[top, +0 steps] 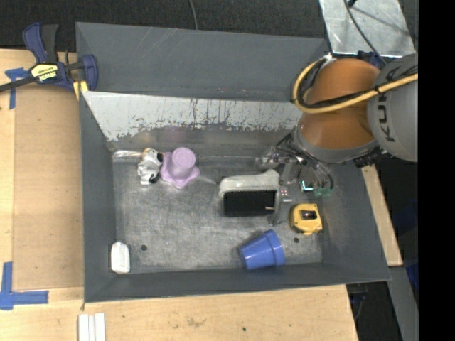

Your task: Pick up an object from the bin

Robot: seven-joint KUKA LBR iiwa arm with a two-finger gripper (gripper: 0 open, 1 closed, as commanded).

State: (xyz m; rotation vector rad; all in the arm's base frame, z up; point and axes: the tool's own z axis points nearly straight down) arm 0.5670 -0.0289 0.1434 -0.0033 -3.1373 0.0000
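**Hand at right end of block**

Hand low in the right half of the bin, at the right end of a black-and-grey block. Spread or pressed together: cannot tell. Yellow tape measure just front-right of the hand. Blue cup on its side near the front wall. Purple cup and small white figure side by side, back left. White lump in the front-left corner.
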